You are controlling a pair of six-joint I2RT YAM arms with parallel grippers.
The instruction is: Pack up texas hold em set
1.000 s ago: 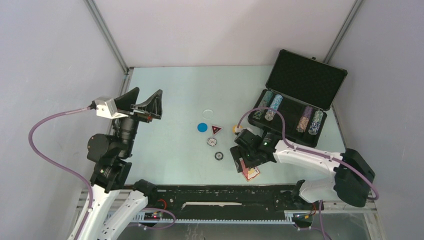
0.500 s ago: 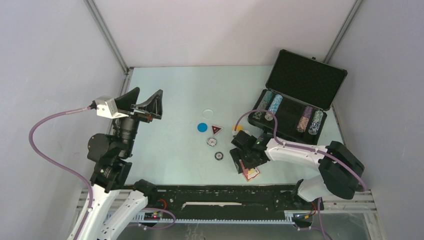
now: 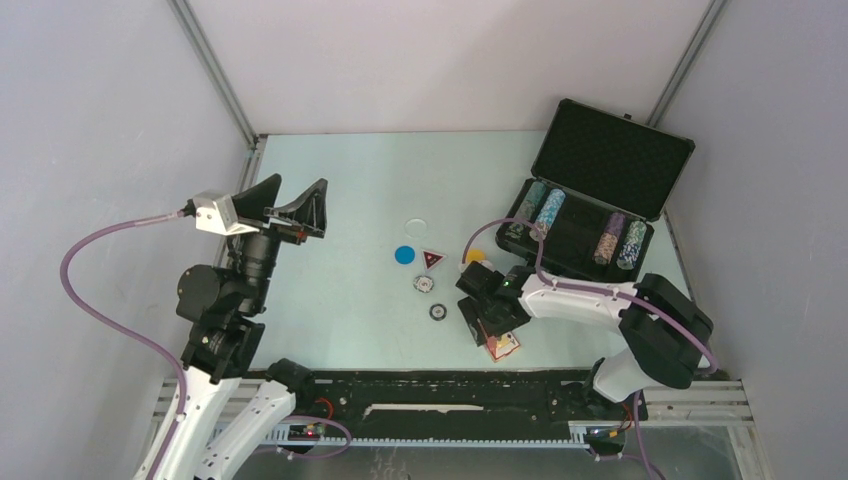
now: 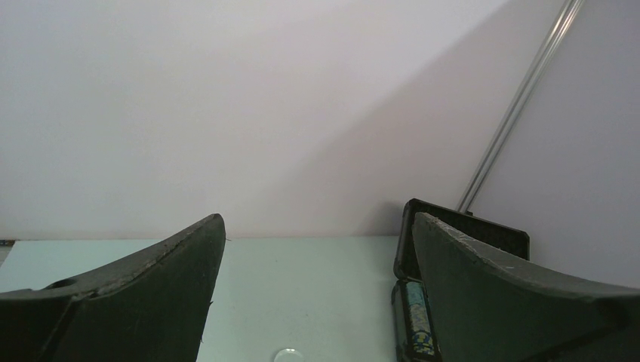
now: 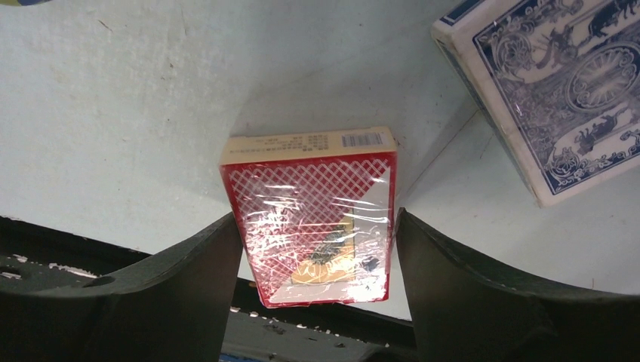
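Two jaws of R gripper (image 5: 318, 217) straddle red deck (image 5: 306, 188) across its narrow width, lined up to pinch; can't tell if gripping. Deck flat on table (image 3: 340, 180), near-left of briefcase (image 3: 612, 158). L gripper (image 3: 298, 183) wide open, empty, well left.

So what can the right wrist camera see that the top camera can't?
Only the right wrist view: the blue deck, and the barcode on the red deck. Only the top view: the briefcase, chip rows, small discs, red triangle and left tool. Both: the red deck, the right tool straddling it, the table.
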